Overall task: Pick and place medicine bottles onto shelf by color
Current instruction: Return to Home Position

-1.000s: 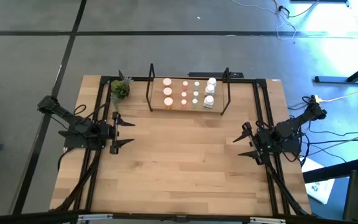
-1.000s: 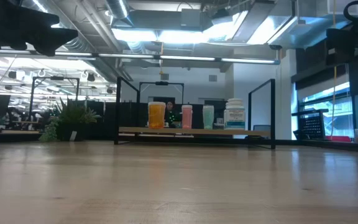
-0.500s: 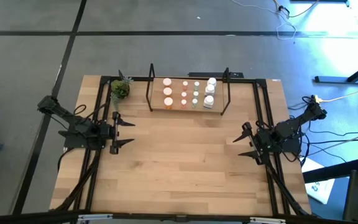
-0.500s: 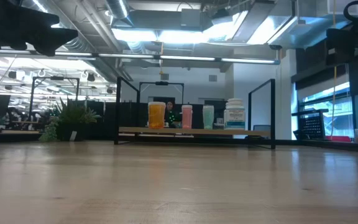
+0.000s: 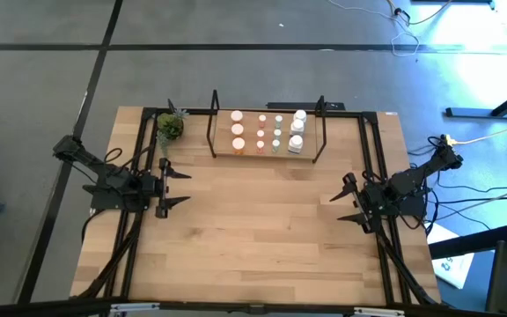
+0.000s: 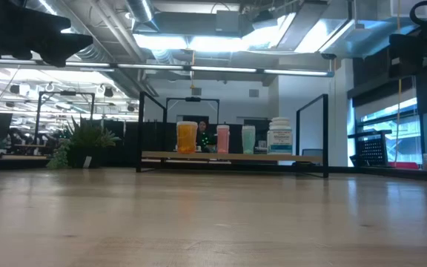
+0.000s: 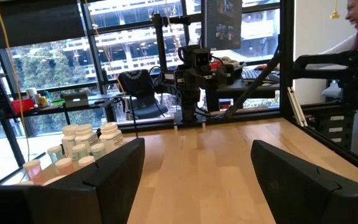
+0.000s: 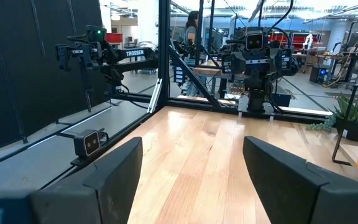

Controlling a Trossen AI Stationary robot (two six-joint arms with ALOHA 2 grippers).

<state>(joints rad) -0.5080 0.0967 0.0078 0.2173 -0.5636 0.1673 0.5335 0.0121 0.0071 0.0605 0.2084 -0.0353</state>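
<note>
Now the left gripper (image 5: 186, 187) waits near the left edge of the big light-wood table (image 5: 262, 251), its jaws spread wide and holding nothing. The right gripper (image 5: 335, 209) waits near the right edge, jaws spread and empty too. Both are well apart from the little white-capped medicine bottles (image 5: 267, 132). These stand in rows on the flat light-wood shelf with black metal ends (image 5: 224, 146) at the far side: orange ones on the left, then pinkish, pale green, and white. A small green potted plant (image 5: 170, 127) stands near the shelf's left end.
</note>
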